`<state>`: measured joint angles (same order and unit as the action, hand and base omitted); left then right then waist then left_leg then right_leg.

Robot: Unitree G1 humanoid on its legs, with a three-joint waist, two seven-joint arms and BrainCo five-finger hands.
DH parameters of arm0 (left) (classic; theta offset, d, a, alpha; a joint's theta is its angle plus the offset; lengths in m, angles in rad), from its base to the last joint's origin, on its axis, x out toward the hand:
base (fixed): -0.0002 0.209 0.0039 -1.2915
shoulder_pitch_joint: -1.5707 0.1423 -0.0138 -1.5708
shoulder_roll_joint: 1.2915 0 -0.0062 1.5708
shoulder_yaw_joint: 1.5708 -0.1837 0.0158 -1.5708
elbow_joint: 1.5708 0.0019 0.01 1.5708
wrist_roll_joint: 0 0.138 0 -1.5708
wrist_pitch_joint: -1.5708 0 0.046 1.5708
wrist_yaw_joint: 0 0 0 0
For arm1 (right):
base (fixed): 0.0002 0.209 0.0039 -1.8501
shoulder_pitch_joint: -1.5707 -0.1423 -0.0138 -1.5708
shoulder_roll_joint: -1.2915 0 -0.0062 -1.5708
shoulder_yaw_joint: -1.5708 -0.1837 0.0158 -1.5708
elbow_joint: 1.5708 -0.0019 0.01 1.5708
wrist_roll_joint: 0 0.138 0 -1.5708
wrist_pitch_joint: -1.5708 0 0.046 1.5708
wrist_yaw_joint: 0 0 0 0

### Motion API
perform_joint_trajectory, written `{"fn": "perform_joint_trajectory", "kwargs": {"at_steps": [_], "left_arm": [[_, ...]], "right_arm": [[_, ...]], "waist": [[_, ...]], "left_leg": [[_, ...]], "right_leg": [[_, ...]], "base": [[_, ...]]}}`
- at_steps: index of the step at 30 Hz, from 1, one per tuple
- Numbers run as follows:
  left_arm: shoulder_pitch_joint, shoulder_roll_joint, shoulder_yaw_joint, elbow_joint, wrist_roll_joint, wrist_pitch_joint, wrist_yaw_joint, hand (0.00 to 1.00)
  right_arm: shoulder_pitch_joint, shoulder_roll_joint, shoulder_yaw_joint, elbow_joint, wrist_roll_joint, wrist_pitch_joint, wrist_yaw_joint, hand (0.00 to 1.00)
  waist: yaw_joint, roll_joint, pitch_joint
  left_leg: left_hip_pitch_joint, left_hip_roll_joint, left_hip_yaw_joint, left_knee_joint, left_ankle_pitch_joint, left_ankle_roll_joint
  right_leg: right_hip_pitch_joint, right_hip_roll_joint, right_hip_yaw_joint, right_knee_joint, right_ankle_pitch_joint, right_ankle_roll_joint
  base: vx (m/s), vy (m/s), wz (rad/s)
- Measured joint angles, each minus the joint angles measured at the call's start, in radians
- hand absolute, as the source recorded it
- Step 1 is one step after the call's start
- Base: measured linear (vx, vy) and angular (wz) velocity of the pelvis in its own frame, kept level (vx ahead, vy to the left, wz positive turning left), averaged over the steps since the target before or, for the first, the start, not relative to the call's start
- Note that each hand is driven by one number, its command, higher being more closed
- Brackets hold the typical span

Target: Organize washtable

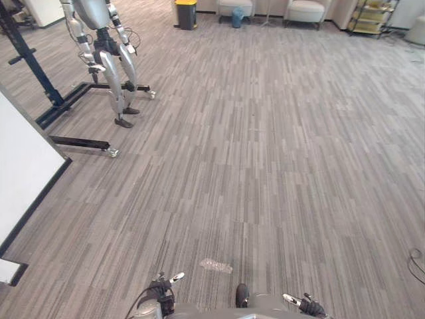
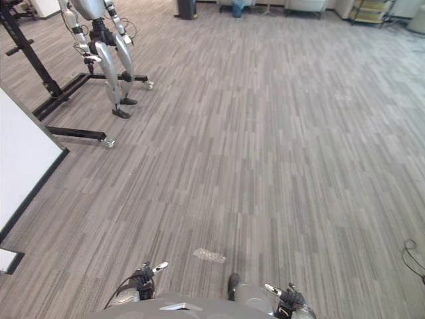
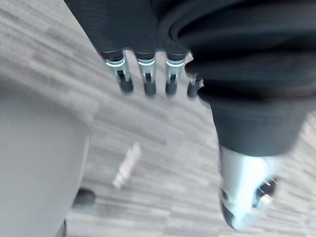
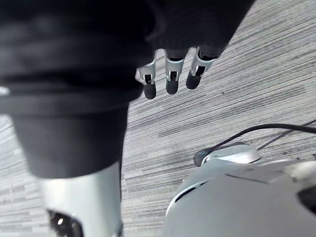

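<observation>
I am looking down at grey striped carpet. My left hand (image 1: 163,286) hangs low at the view's bottom edge, left of centre. In its wrist view the left hand's fingers (image 3: 145,76) point straight down at the floor and hold nothing. My right hand (image 1: 307,306) hangs at the bottom right. Its fingers (image 4: 172,76) are likewise straight, and the hand is empty. A small clear crumpled scrap (image 1: 216,266) lies on the carpet between the two hands, just ahead of me; the same scrap (image 3: 127,165) is below the left hand.
Another humanoid robot (image 1: 109,60) hangs on a black wheeled stand (image 1: 73,141) at the far left. A white panel (image 1: 23,166) edges the left side. A yellow-lidded bin (image 1: 186,13), chairs (image 1: 305,10) and a shelf (image 1: 372,16) line the far wall.
</observation>
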<state>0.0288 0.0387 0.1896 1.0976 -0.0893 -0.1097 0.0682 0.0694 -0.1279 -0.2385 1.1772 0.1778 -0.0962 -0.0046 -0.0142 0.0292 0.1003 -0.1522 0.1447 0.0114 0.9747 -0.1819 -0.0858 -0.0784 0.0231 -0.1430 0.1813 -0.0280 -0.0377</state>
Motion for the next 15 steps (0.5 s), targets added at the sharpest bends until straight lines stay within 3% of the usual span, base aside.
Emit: {"fn": "perform_joint_trajectory", "kwargs": {"at_steps": [2, 3, 5, 6, 7, 8, 9, 10, 11, 15], "left_arm": [[0.002, 0.006, -0.005, 0.002, 0.000, 0.000, 0.001, 0.00], [0.002, 0.009, -0.013, 0.000, 0.000, -0.002, 0.002, 0.00], [0.002, 0.009, -0.039, -0.001, -0.001, -0.004, 0.002, 0.00], [0.002, 0.008, -0.049, 0.000, -0.001, -0.004, 0.003, 0.00], [0.003, 0.007, -0.053, 0.002, -0.001, -0.003, 0.003, 0.00], [0.011, 0.000, -0.061, 0.011, -0.001, -0.002, 0.004, 0.00], [0.003, -0.007, -0.064, 0.036, -0.006, -0.003, 0.004, 0.00], [-0.004, -0.001, -0.068, 0.038, -0.006, -0.002, 0.004, 0.00], [0.004, 0.011, -0.070, 0.038, -0.007, -0.003, 0.006, 0.00], [0.016, 0.036, -0.100, 0.054, -0.013, -0.001, -0.001, 0.00]], "right_arm": [[-0.015, 0.000, 0.005, -0.001, 0.000, 0.000, -0.001, 0.00], [-0.025, 0.001, 0.014, -0.003, 0.000, -0.004, -0.001, 0.00], [-0.046, 0.000, 0.026, -0.008, 0.000, -0.006, -0.009, 0.00], [-0.050, 0.000, 0.032, -0.030, 0.001, -0.009, -0.014, 0.00], [-0.049, -0.001, 0.034, -0.041, 0.001, -0.010, -0.015, 0.00], [-0.046, -0.007, 0.041, -0.046, 0.001, -0.014, -0.017, 0.00], [-0.043, -0.014, 0.042, -0.035, 0.000, -0.011, -0.018, 0.00], [-0.041, -0.009, 0.043, -0.036, 0.000, -0.007, -0.019, 0.00], [-0.025, 0.001, 0.044, -0.036, 0.005, -0.007, -0.017, 0.00], [0.013, 0.012, 0.042, -0.031, 0.005, -0.007, -0.013, 0.00]], "waist": [[0.002, -0.001, 0.012], [0.011, -0.012, 0.019], [0.022, -0.005, 0.017], [0.022, 0.001, 0.015], [0.022, 0.008, 0.014], [0.020, 0.035, 0.007], [0.021, 0.068, 0.010], [0.021, 0.060, 0.013], [0.020, 0.025, 0.014], [-0.002, -0.016, -0.036]], "left_leg": [[-0.037, 0.031, 0.044, 0.075, -0.016, 0.022], [-0.048, 0.040, 0.084, 0.036, -0.039, 0.015], [-0.046, 0.042, 0.138, -0.154, -0.062, 0.014], [-0.031, 0.036, 0.155, -0.357, -0.053, 0.005], [-0.020, 0.031, 0.152, -0.474, -0.034, -0.008], [-0.005, 0.031, 0.120, -0.674, 0.068, -0.012], [-0.003, 0.034, 0.086, -0.707, 0.153, -0.006], [0.018, 0.019, 0.094, -0.723, 0.160, -0.003], [0.074, -0.013, 0.117, -0.800, 0.174, 0.008], [0.210, -0.093, 0.140, -1.077, 0.283, 0.031]], "right_leg": [[0.087, 0.004, -0.002, -0.050, -0.003, -0.004], [0.136, -0.003, 0.002, -0.076, -0.003, -0.004], [0.176, -0.020, 0.019, -0.098, -0.003, -0.003], [0.188, -0.030, 0.022, -0.112, -0.011, 0.004], [0.189, -0.032, 0.023, -0.116, -0.020, 0.014], [0.185, -0.020, 0.028, -0.121, -0.052, 0.031], [0.194, -0.005, 0.038, -0.110, -0.072, 0.046], [0.199, -0.021, 0.049, -0.099, -0.077, 0.054], [0.203, -0.056, 0.062, -0.082, -0.101, 0.069], [0.202, -0.110, 0.073, -0.083, -0.134, 0.101]], "base": [[0.21, -0.090, 0.09], [0.30, -0.082, 0.00], [0.26, -0.015, -0.17], [0.19, 0.019, -0.23], [0.16, 0.058, -0.24], [0.10, 0.147, -0.19], [0.09, 0.173, -0.14], [0.12, 0.205, -0.13], [0.17, 0.175, -0.17], [0.15, 0.136, -0.06]]}}
